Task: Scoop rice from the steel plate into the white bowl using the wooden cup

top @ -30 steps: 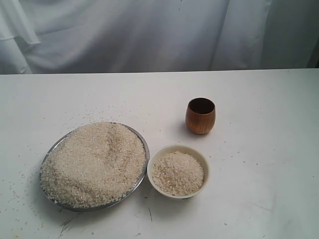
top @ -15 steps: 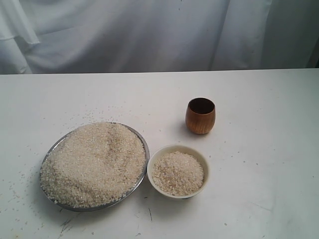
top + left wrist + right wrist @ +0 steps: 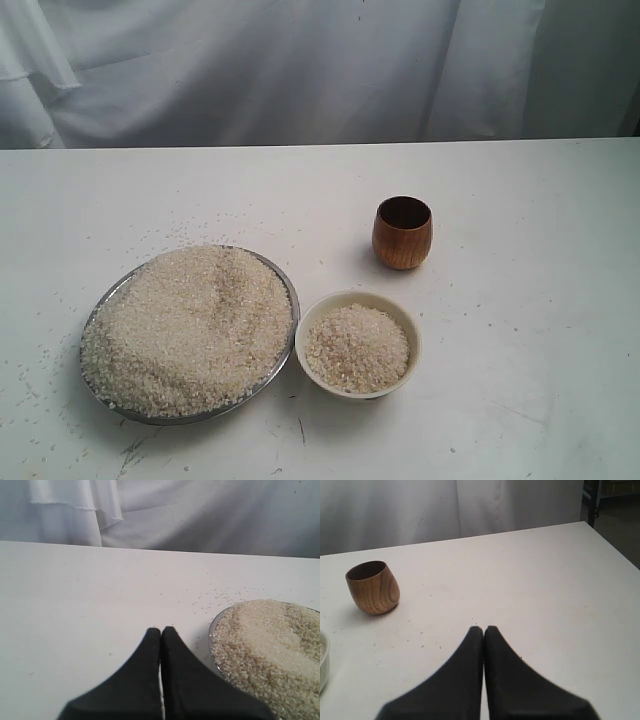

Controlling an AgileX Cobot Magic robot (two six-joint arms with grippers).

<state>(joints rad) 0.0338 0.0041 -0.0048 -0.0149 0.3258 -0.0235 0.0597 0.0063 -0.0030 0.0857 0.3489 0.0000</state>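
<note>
The left tool (image 3: 161, 629) and right tool (image 3: 483, 628) are clenched, empty. The wooden cup (image 3: 402, 232) stands free on the surface (image 3: 520, 250) — a glancing approach could topple its rounded body.

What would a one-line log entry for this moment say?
wooden cup: upright, untouched | white bowl: holds rice | left gripper: shut | right gripper: shut

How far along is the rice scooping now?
Done: the white bowl holds a mound of rice. In hand: nothing; left gripper and right gripper are shut and empty, the wooden cup standing free. Left: the steel plate is heaped, so more scoops may follow.
</note>
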